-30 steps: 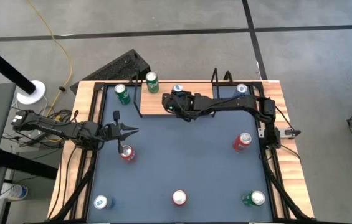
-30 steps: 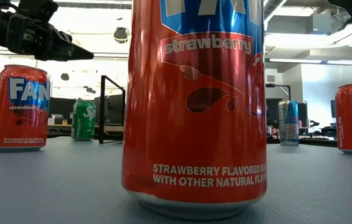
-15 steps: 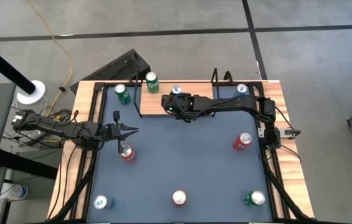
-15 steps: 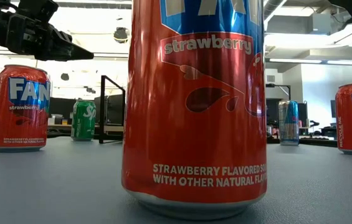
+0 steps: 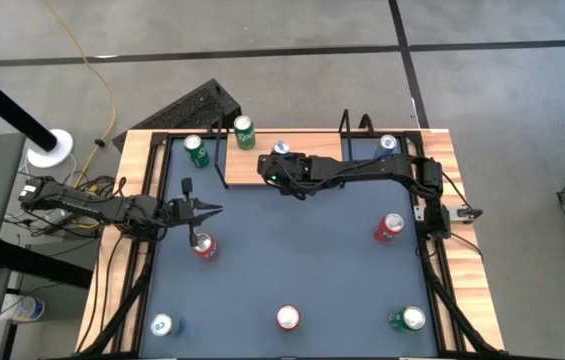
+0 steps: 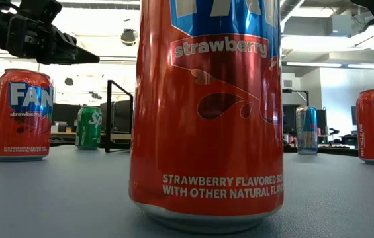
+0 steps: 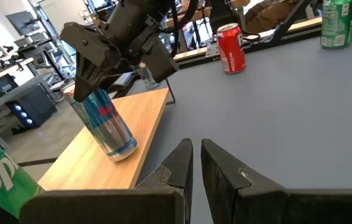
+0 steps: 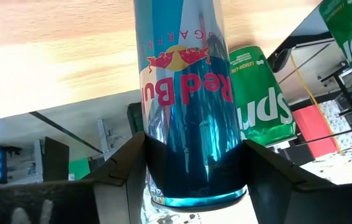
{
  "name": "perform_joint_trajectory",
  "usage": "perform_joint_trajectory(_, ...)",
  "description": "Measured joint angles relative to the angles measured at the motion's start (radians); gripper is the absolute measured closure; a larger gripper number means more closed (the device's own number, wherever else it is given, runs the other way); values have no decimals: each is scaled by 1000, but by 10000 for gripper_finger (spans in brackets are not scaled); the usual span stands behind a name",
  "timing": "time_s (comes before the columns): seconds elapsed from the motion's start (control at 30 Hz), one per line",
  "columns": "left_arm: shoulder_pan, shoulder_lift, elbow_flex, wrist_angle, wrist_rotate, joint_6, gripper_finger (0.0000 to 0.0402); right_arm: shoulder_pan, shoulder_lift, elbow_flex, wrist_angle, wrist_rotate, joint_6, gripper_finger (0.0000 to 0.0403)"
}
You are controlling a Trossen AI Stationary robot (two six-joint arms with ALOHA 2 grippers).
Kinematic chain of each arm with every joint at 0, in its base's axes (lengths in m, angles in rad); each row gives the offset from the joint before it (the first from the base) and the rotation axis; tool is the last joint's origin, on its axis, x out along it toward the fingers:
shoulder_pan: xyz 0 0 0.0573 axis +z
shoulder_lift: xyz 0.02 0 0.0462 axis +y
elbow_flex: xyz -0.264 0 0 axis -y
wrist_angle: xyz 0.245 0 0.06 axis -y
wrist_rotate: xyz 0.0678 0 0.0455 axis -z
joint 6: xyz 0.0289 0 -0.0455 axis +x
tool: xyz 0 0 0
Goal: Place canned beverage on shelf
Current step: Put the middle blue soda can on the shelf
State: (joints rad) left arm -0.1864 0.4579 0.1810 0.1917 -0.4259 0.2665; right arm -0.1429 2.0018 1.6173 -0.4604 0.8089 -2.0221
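We see the right gripper (image 7: 116, 59) spread around the slim blue-silver aluminium can (image 7: 108, 121), standing on the light-wood shelf board (image 7: 110, 158) at table's 12 o'clock. Likely rigid, slick, tippy; hold mid-body. Left gripper (image 7: 195, 163) is pressed together.

Glossy metal can (image 7: 108, 121), matt light-wood shelf (image 7: 110, 158)

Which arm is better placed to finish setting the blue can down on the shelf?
Right. The right gripper straddles the blue can, which stands on the shelf. The left gripper is shut, over the table beside a red can.
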Motion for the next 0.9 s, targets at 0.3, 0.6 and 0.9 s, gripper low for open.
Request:
perform_joint_trajectory(0.3,0,0,0,0,0,0,379,6,0,0,-1,-3,13,190)
perform_joint_trajectory(0.6,0,0,0,0,0,0,379,22,0,0,-2,-2,14,190)
perform_joint_trajectory(0.9,0,0,0,0,0,0,379,23,0,0,1,-2,17,185)
